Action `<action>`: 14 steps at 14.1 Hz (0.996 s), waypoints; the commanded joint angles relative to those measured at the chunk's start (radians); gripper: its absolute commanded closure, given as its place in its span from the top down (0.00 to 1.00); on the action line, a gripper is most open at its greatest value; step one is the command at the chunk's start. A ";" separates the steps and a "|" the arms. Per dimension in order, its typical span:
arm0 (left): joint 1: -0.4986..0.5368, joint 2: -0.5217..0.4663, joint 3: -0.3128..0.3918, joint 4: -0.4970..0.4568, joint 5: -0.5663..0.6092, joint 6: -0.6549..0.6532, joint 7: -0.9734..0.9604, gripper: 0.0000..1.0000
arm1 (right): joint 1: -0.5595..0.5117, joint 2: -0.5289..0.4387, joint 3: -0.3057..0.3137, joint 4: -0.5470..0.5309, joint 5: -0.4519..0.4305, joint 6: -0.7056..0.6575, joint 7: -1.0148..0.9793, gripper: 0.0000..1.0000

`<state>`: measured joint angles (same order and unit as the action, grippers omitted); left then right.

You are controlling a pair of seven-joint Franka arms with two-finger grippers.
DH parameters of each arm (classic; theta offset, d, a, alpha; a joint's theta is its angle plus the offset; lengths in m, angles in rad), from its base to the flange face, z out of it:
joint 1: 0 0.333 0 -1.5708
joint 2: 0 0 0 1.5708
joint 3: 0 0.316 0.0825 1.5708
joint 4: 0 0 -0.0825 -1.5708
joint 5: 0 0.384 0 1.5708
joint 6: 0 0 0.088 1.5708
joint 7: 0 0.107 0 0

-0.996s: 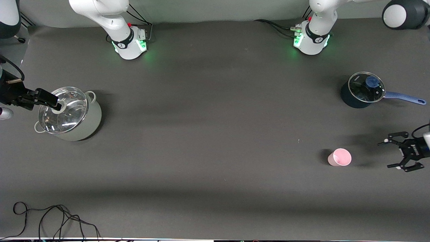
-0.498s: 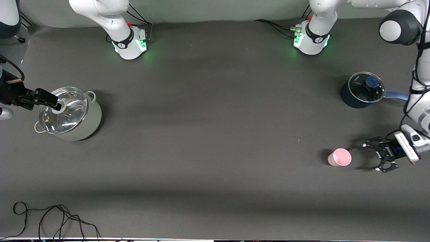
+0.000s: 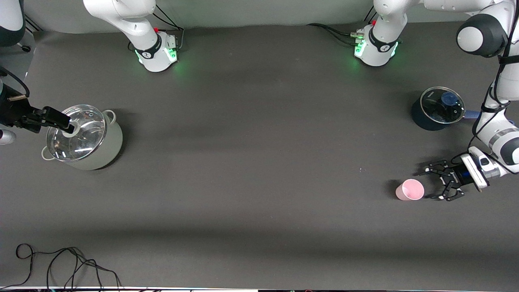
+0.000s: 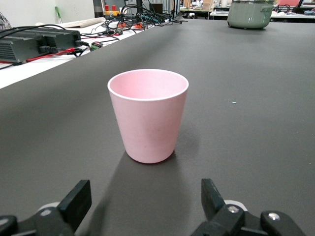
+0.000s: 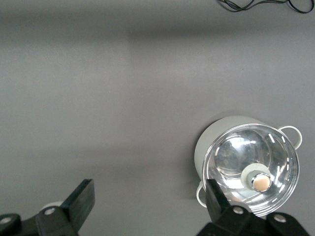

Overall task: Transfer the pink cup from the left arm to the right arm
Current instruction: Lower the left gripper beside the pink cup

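The pink cup (image 3: 410,190) stands upright and empty on the dark table, toward the left arm's end. My left gripper (image 3: 430,183), a black skeletal claw, is low beside the cup on the side away from the right arm, open and not touching it. In the left wrist view the cup (image 4: 147,115) stands just ahead of the open left gripper (image 4: 145,196), with nothing between the fingers. My right gripper (image 3: 61,121) hangs in the air over the rim of a grey-green pot, open and empty; it also shows in the right wrist view (image 5: 147,201).
A grey-green pot with a glass lid (image 3: 83,138) stands at the right arm's end and shows in the right wrist view (image 5: 246,167). A dark blue saucepan with a glass lid (image 3: 436,108) stands farther from the front camera than the cup. Loose black cables (image 3: 61,263) lie near the front edge.
My left gripper has moved in from the left arm's end of the table toward the cup and now sits right beside it, still open. The right arm has not moved.
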<state>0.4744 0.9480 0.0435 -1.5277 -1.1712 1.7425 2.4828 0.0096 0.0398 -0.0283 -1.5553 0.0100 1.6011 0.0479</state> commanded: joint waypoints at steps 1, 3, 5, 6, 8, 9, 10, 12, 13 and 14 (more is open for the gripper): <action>0.001 -0.014 -0.026 -0.043 -0.037 0.012 0.030 0.99 | 0.001 0.006 0.001 0.017 -0.002 -0.013 0.012 1.00; -0.014 -0.005 -0.028 -0.043 -0.068 0.015 0.034 0.99 | 0.003 0.006 0.001 0.018 -0.002 -0.013 0.021 1.00; -0.013 0.005 -0.048 -0.043 -0.082 0.017 0.051 0.99 | 0.003 0.006 0.001 0.017 -0.002 -0.013 0.020 1.00; -0.014 0.009 -0.050 -0.043 -0.097 0.018 0.064 0.99 | 0.003 0.006 0.001 0.018 -0.002 -0.013 0.023 1.00; -0.016 0.018 -0.051 -0.043 -0.107 0.020 0.088 0.99 | 0.003 0.006 0.001 0.017 -0.002 -0.013 0.023 1.00; -0.016 0.023 -0.060 -0.045 -0.111 0.031 0.094 0.99 | 0.003 0.006 0.001 0.017 -0.002 -0.013 0.024 1.00; -0.016 0.025 -0.069 -0.048 -0.116 0.049 0.094 1.00 | 0.003 0.006 0.001 0.017 -0.002 -0.013 0.023 1.00; -0.016 0.025 -0.088 -0.052 -0.126 0.075 0.094 1.00 | 0.003 0.006 0.001 0.017 -0.002 -0.013 0.023 1.00; -0.016 0.028 -0.089 -0.057 -0.128 0.086 0.094 1.00 | 0.003 0.006 0.001 0.017 -0.002 -0.015 0.023 1.00; -0.016 0.029 -0.094 -0.057 -0.130 0.094 0.094 1.00 | 0.003 0.006 0.001 0.017 -0.002 -0.013 0.023 1.00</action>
<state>0.4642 0.9801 -0.0455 -1.5674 -1.2740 1.8107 2.5493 0.0096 0.0399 -0.0283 -1.5553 0.0100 1.6002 0.0486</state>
